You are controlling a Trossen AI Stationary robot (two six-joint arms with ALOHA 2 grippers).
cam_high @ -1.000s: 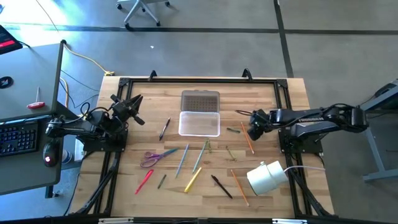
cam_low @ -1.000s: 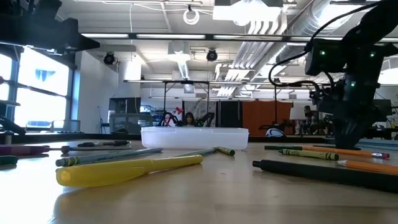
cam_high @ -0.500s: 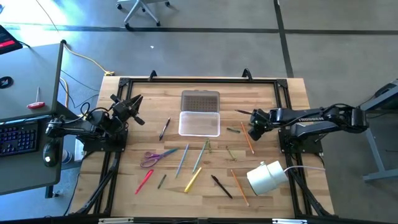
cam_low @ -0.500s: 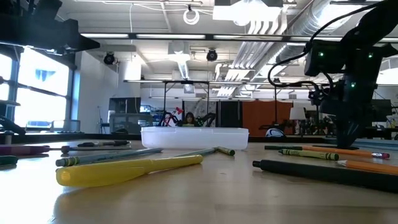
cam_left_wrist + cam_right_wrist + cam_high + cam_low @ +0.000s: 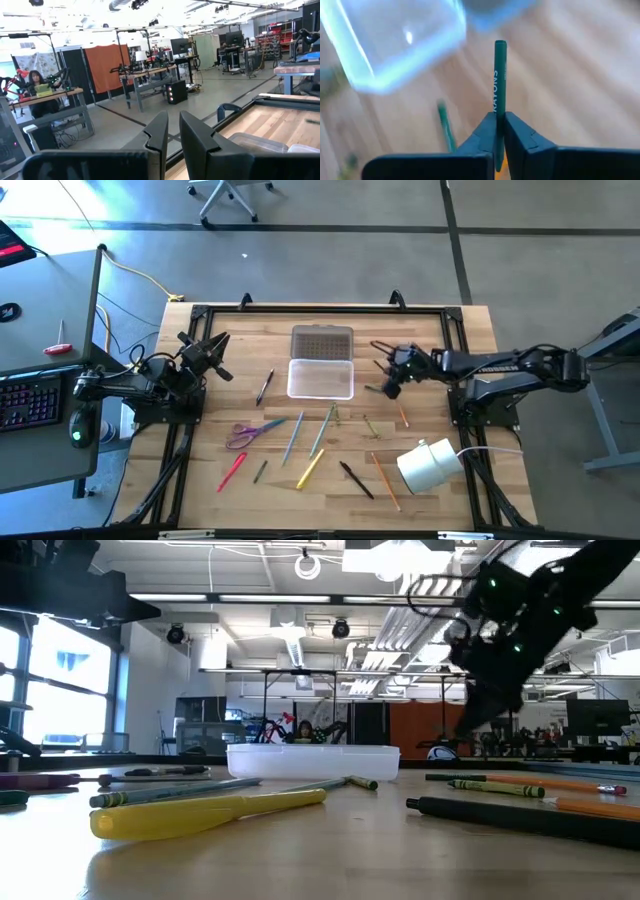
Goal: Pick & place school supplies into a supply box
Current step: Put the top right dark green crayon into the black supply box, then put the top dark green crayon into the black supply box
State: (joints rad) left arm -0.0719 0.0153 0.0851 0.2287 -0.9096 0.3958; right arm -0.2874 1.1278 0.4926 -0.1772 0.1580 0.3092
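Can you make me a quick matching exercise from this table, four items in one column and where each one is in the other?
Items:
1. green crayon
2. purple-handled scissors
3. supply box
4. white roll

Places:
A. on the table's near right part
B. at the table's far middle, lid open
C. pinched in the right gripper
D. flat on the table's near left part

Pairs: 1-C, 2-D, 3-B, 4-A
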